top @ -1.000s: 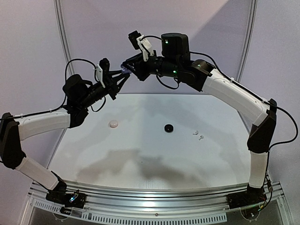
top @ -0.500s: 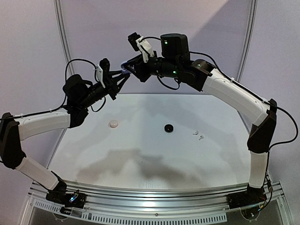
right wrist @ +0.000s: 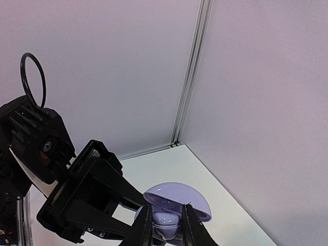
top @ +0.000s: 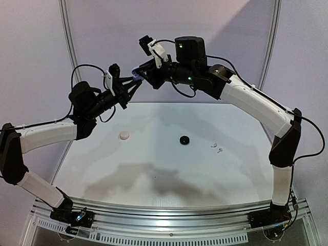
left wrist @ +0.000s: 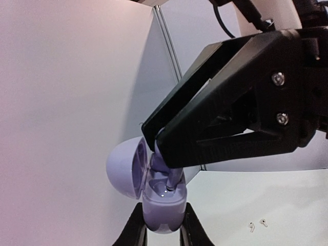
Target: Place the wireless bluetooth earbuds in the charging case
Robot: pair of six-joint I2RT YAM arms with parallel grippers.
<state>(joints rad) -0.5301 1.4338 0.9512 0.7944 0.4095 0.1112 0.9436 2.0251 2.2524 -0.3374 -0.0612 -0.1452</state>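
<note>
The left gripper was clamped on the base of the lavender charging case, held well above the table's far edge at about eleven o'clock. The lid stood open toward nine o'clock in the left wrist view, presumably so the wells faced the other arm. Reaching in from two o'clock, the right gripper pinched a lavender earbud at the mouth of a well, seemingly to seat it. On the table, two white earbuds lay at three o'clock of a black round case, probably waiting their turn.
</note>
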